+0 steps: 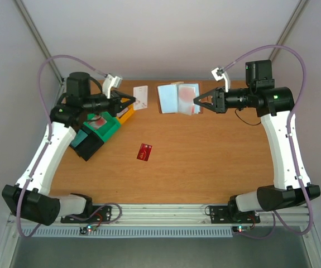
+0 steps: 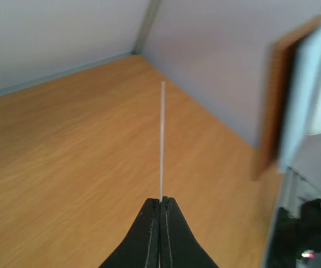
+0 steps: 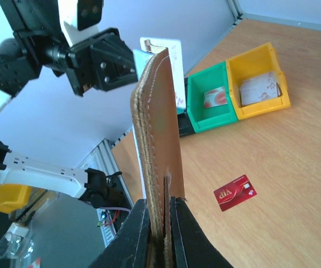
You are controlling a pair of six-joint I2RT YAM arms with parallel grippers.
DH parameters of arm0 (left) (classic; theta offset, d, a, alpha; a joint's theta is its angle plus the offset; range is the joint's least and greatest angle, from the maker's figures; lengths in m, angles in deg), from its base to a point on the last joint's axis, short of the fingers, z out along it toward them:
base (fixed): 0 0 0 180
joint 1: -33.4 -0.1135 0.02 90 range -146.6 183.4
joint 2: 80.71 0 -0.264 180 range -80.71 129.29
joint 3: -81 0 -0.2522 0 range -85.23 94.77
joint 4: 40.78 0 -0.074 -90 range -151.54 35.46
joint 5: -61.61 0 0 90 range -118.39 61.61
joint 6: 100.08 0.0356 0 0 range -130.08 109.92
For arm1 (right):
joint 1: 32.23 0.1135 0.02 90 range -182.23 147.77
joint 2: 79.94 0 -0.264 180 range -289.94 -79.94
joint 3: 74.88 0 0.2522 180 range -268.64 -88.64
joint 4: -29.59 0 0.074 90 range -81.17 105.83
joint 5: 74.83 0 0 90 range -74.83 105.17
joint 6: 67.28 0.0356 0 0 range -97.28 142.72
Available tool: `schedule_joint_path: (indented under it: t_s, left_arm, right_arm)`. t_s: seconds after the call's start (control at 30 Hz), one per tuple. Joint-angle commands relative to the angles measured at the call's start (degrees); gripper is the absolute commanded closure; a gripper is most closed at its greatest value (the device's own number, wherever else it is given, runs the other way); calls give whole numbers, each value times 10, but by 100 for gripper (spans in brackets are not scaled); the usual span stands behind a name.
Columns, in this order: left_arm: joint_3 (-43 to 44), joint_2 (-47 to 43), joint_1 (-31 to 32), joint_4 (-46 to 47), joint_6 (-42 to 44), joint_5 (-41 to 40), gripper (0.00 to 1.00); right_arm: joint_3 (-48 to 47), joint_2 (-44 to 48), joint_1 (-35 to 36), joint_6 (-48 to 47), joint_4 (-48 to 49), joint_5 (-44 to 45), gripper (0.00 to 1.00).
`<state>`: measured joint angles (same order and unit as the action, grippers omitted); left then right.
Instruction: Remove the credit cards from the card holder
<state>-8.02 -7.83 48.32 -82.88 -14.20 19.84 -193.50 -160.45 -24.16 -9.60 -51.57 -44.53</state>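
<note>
Top external view: the card holder (image 1: 178,99), a small folding wallet, is spread open above the far middle of the tabletop (image 1: 216,162). Its pale grey-blue inner panels face up, with a pinkish patch on the right panel. The right hand (image 1: 195,101) is clamped on the holder's right edge.

Right wrist view: the card holder (image 3: 156,128) appears edge-on as a brown leather-like flap with pale stitching along a rounded rim. The right hand (image 3: 163,209) pinches it between closed black fingers (image 3: 140,234) and holds it clear of the wood.

Just left of the holder and apart from it, the left hand (image 1: 133,102) grips a pale card (image 1: 141,97), a thin flat rectangle with reddish markings. In the left wrist view this pale card (image 2: 162,139) is a fine white line rising from the left hand (image 2: 161,202), whose jaws are pressed fully together on its lower end.

A red card (image 1: 144,151) lies flat near the tabletop's centre, well apart from both hands. The right wrist view shows the red card (image 3: 235,194) as glossy, with pale lettering.

At the left, open-topped plastic bins stand side by side: a yellow bin (image 3: 258,70), a green bin (image 3: 210,84) and a dark bin (image 1: 87,146). The yellow and green bins each contain a card-shaped piece. The tabletop is smooth, with an orange-brown wood grain.
</note>
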Motion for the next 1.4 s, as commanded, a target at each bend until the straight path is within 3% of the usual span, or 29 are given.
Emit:
schedule_joint_path:
  t_s: [0.0, 0.23, 0.43, 0.53, 0.63, 0.83, 1.03, 1.37]
  left_arm:
    - [81, 36, -48, -177, 145, -63, 100]
    - [168, 124, -76, -260, 249, -76, 100]
    - [377, 329, -106, -387, 374, -182, 100]
    - [510, 435, -106, -460, 389, -210, 100]
    - [576, 500, -104, -482, 396, -237, 100]
    - [568, 564, -108, -488, 447, -314, 100]
    - [565, 599, -107, -449, 451, -292, 100]
    - [588, 646, -107, -490, 446, -302, 100]
  right_arm:
    - [9, 3, -3, 8, 18, -2, 99]
    - [13, 2, -3, 12, 34, -13, 99]
    - [17, 3, -3, 8, 28, -16, 99]
    - [17, 4, -3, 7, 25, -15, 99]
    - [15, 3, -3, 8, 19, -15, 99]
    - [6, 2, -3, 11, 9, -16, 99]
    - [1, -4, -3, 16, 7, -20, 99]
    - [1, 2, -3, 17, -6, -19, 99]
